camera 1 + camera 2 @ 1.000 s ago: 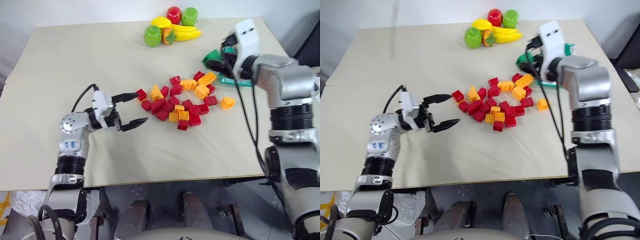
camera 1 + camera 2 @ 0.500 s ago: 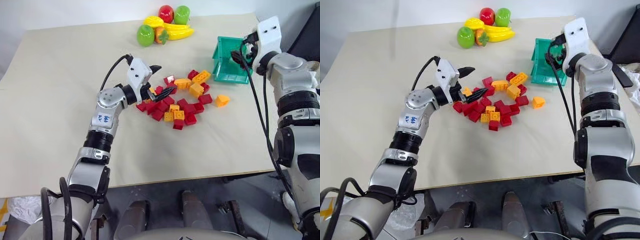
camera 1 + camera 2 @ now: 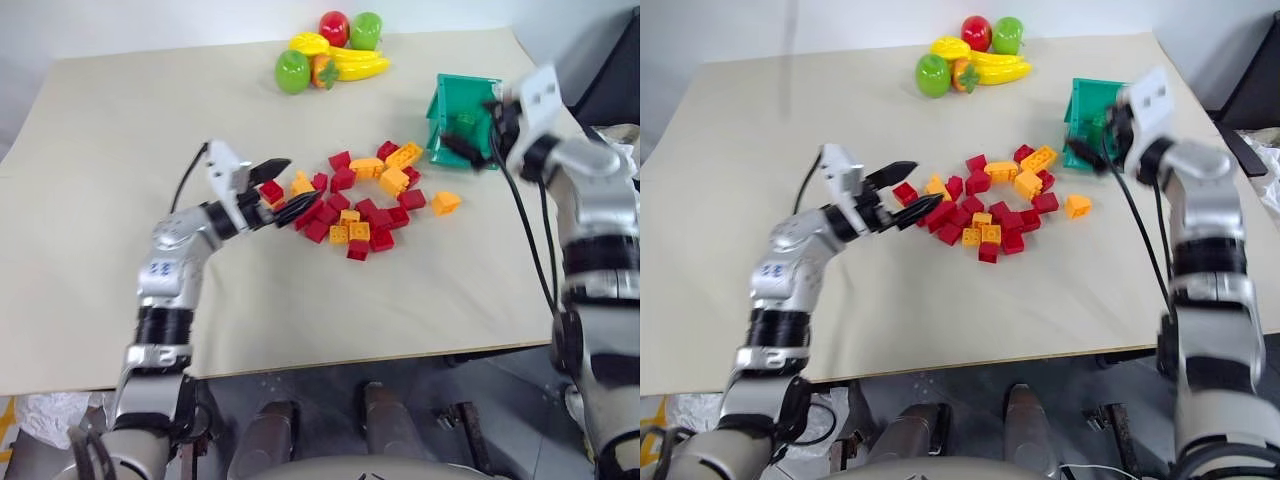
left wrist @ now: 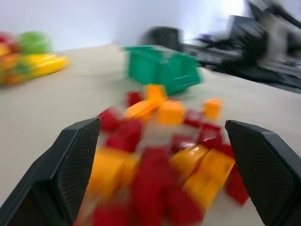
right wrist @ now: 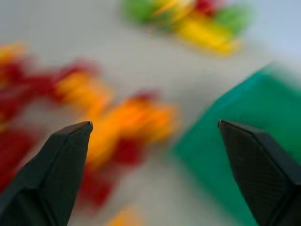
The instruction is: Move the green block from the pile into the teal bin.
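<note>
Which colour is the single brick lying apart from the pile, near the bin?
Orange-yellow; the lone brick shows best in the left eye view.

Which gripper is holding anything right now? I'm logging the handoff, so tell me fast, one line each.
Left gripper: open, empty, at the near-left edge of the pile.
Right gripper: open, empty, beside the teal bin.

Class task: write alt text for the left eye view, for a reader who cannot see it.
A pile of red and orange toy bricks lies mid-table, with the left gripper, fingers apart, at its left edge. The right gripper hangs open at the front of the teal bin, beyond the pile. Toy fruits sit at the far edge.
</note>
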Controlling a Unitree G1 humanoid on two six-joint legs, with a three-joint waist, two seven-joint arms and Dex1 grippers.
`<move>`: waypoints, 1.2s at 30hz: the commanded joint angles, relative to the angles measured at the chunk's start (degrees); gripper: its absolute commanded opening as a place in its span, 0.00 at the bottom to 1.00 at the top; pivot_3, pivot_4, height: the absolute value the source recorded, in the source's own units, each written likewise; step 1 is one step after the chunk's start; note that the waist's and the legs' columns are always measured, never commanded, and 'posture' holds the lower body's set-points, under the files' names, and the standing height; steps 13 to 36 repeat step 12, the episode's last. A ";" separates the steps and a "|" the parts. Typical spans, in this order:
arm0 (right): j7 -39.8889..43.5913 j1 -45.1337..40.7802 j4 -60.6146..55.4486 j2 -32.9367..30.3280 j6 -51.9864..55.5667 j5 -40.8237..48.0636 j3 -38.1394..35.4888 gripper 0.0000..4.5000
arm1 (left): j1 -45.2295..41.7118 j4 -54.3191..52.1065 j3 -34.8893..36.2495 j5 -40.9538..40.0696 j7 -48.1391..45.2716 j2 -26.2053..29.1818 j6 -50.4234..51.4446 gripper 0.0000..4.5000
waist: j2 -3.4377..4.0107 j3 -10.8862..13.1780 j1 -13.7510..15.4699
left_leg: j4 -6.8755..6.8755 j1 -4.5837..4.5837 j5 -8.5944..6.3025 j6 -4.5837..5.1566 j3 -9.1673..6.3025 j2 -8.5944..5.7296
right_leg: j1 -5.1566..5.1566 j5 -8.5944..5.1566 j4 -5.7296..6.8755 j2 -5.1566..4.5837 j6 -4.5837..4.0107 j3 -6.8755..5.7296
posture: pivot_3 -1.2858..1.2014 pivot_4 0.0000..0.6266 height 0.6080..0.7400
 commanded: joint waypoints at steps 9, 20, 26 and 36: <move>19.10 14.53 -5.98 -7.63 -3.70 6.29 -2.27 0.99 | 14.91 -6.10 9.50 -4.19 -10.30 15.61 -2.48 1.00 | 0.01 0.00 0.52 | 0.08 0.31 -0.02 0.02 0.12 0.00 | 0.30 0.04 -0.14 0.01 0.01 0.09 | 0.52 0.24 1.00; 19.78 14.27 -2.41 -6.88 -7.11 5.41 -2.06 0.99 | 17.90 -2.68 10.69 -2.26 -14.02 18.78 -9.04 1.00 | 0.01 0.00 0.41 | -0.08 0.56 -0.02 0.03 0.20 0.06 | 0.47 0.04 -0.22 0.05 -0.05 0.10 | 0.52 0.24 1.00; 19.78 14.27 -2.41 -6.88 -7.11 5.41 -2.06 0.99 | 17.90 -2.68 10.69 -2.26 -14.02 18.78 -9.04 1.00 | 0.01 0.00 0.41 | -0.08 0.56 -0.02 0.03 0.20 0.06 | 0.47 0.04 -0.22 0.05 -0.05 0.10 | 0.52 0.24 1.00; 19.78 14.27 -2.41 -6.88 -7.11 5.41 -2.06 0.99 | 17.90 -2.68 10.69 -2.26 -14.02 18.78 -9.04 1.00 | 0.01 0.00 0.41 | -0.08 0.56 -0.02 0.03 0.20 0.06 | 0.47 0.04 -0.22 0.05 -0.05 0.10 | 0.52 0.24 1.00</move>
